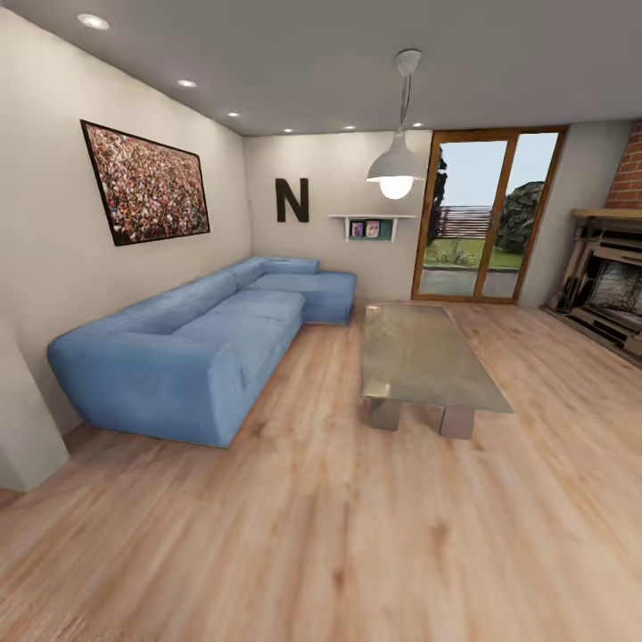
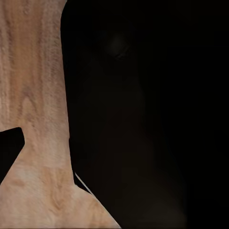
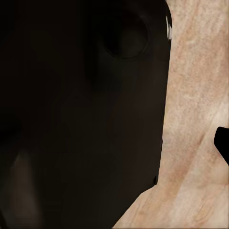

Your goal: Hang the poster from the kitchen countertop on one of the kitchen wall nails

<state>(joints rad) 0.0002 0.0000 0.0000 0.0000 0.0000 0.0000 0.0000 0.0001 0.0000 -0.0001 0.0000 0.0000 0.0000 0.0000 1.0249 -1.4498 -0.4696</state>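
Head view shows me a living room with a blue sofa (image 1: 192,343), glass coffee table (image 1: 428,357) and wide crowd picture (image 1: 147,183), no poster or kitchen desk visible, so I should turn steadily and search; I cannot tell either gripper's state.

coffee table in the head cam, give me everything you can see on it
The coffee table is a low, long rectangle with a glassy, semi-transparent top in a grey-green tint that picks up faint reflections. Two short, blocky pale legs show under its near end; the far supports cannot be made out. It stands level on the wood floor, lengthwise toward the glass door, to the right of the blue sofa with a gap between them. Nothing visibly lies on its top, and nothing touches it but the floor.
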